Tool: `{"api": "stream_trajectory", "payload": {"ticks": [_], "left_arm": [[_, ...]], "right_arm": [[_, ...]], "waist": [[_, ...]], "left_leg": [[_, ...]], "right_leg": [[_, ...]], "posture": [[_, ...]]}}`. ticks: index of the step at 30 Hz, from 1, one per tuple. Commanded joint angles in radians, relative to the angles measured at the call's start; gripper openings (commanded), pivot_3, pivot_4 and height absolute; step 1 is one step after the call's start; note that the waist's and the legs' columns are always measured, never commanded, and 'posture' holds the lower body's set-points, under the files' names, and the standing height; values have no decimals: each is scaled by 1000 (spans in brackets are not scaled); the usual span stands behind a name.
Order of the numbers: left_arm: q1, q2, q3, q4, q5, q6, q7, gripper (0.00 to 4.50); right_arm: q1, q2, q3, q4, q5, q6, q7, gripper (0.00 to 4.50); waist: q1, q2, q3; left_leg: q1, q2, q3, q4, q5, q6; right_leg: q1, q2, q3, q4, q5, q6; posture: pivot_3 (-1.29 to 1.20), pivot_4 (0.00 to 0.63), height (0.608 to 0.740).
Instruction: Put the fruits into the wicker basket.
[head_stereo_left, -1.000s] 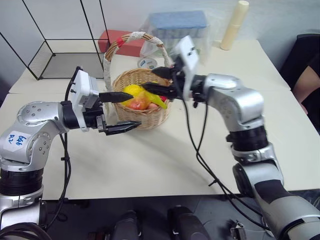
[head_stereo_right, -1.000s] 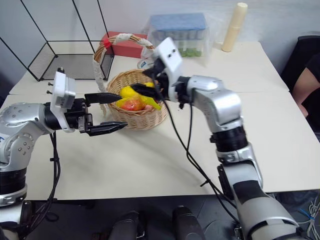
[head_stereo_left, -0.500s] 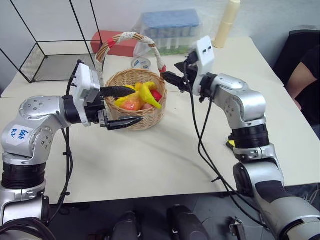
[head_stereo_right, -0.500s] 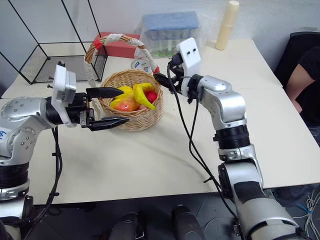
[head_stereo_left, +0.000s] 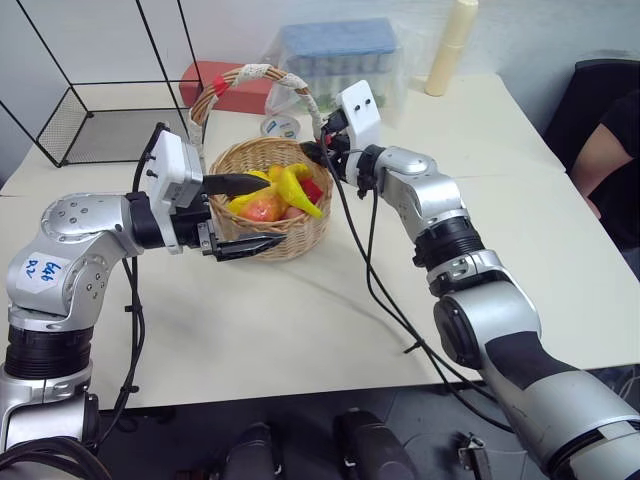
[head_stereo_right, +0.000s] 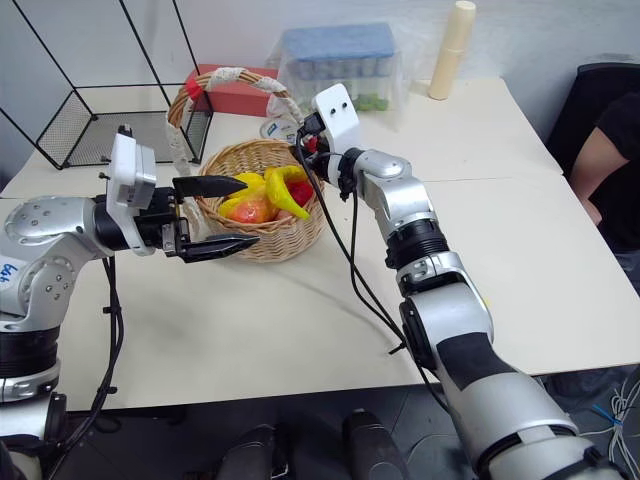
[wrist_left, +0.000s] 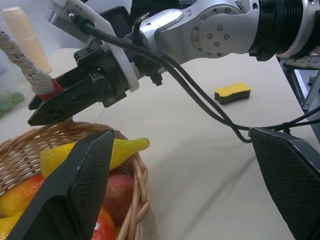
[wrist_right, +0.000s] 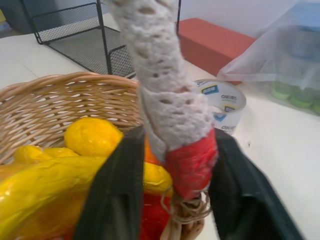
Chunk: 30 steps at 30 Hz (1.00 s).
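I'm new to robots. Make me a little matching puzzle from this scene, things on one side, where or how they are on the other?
Things:
1. banana
2. right gripper
3. left gripper
4. sponge

States:
a. open beside the basket
b. lying on the bare table
c. closed on the basket handle
d. in the basket

Pairs: 1-d, 2-c, 3-a, 4-b
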<state>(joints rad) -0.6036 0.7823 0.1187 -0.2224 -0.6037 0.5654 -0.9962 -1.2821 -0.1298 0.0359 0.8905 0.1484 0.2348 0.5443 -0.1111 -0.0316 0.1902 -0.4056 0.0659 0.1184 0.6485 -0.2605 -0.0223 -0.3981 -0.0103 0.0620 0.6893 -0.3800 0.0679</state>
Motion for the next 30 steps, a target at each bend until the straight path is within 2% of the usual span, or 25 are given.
{"api": "stream_trajectory", "payload": {"ticks": [1,5,8,12,16,18,22,27,30], "left_arm": [[0,5,29,-30,-13,-4,10,4500],[-10,-12,36,-29,-50,21,18,4500],[-30,-30,31,-17,-71,40,24,4500],[-49,-38,19,3,-85,58,-3,4500],[-69,-46,-4,29,-77,51,-36,4500],[-89,-57,-18,53,-67,41,-50,4500],[-128,-80,-48,92,-42,16,-74,4500],[-149,-90,-60,117,-29,2,-90,4500],[-152,-93,-61,122,-26,-2,-95,4500]], "right_arm": [[-16,-5,-13,-34,-11,-50,8,335],[47,-40,-1,-171,-33,-32,14,221],[141,-104,-35,-413,-16,68,0,221],[294,-250,-154,-747,78,256,16,221],[416,-411,-277,-891,120,351,15,221],[466,-483,-348,-883,131,368,3,221],[556,-603,-414,-796,100,283,11,221],[605,-641,-461,-682,90,203,-16,221],[623,-627,-470,-654,99,174,-30,221]], "waist": [[-2,0,0],[0,0,0],[7,0,0],[28,0,0],[38,0,0],[38,0,0],[33,0,0],[17,2,1],[19,3,2]], "left_leg": [[0,0,0,0,0,0],[0,0,0,0,0,0],[-1,0,-1,0,0,0],[-2,0,-2,0,0,0],[-2,-1,-2,1,0,0],[-1,-1,-1,1,0,0],[0,-1,0,1,0,0],[2,1,3,-1,1,-1],[2,1,2,-1,1,-1]], "right_leg": [[0,0,0,0,0,0],[0,0,0,0,0,0],[0,0,-1,2,0,0],[0,-1,-1,0,0,0],[1,-1,-2,-2,0,0],[2,-1,-1,-2,0,0],[3,1,0,-3,0,0],[2,3,3,-2,0,0],[2,3,4,-2,0,0]], "posture": [[0,150,740],[0,150,740],[0,150,740],[0,150,740],[0,150,740],[0,150,740],[0,150,740],[0,150,740],[0,150,740]]}}
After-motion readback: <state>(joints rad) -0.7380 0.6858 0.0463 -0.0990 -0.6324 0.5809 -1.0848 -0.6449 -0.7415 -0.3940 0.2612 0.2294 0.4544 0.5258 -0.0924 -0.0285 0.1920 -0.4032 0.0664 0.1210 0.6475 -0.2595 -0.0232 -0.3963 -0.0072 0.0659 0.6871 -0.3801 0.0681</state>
